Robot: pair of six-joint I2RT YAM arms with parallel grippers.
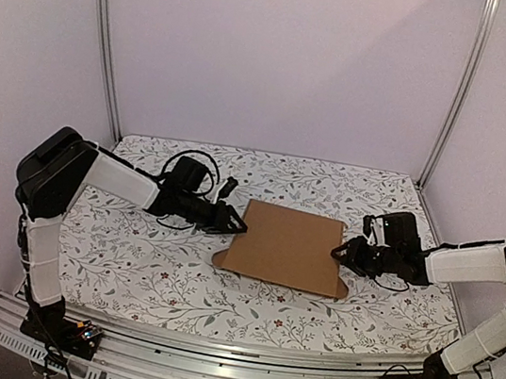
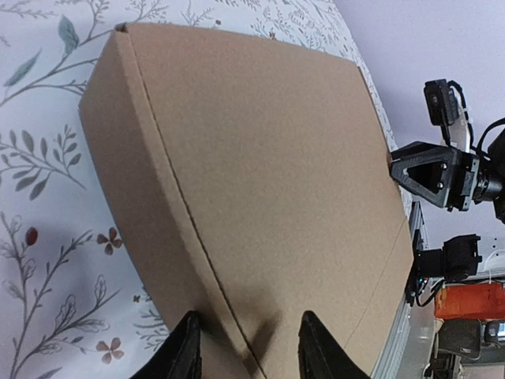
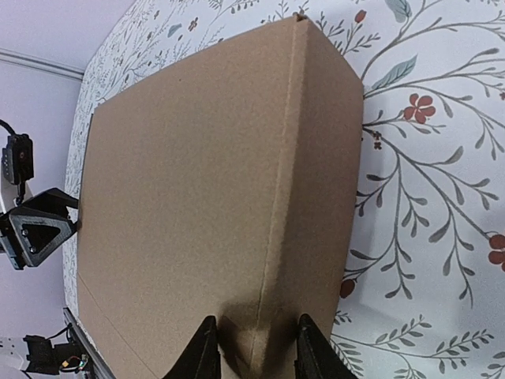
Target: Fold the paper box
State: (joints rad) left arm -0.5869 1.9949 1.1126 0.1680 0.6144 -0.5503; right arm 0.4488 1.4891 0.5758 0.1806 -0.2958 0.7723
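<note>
At the tips of the left gripper (image 2: 248, 359), two black fingers (image 2: 186, 351) stand spread apart and clamp nothing. The gap between them is lined up on the crease where lid meets side wall of the shallow brown corrugated-cardboard box (image 2: 260, 174). The right gripper (image 3: 254, 357) mirrors this on the opposite side. Its fingers (image 3: 202, 351) are likewise parted, straddling the fold line there without pinching it.

Seen from above, the box (image 1: 290, 246) lies flat and closed near the middle of the flower-printed worktop (image 1: 126, 275), a little toward the right edge. The left gripper (image 1: 234, 223) is at its left side and the right gripper (image 1: 341, 253) at its right. Small tabs poke out at the two corners nearest the front edge, so the closure looks not fully tucked.

The main risk is uneven pressing. If one arm pushes harder, the light box will probably slide or swivel across the cloth. Squeezing from both sides could bow the lid upward and pop the loose tabs out.
</note>
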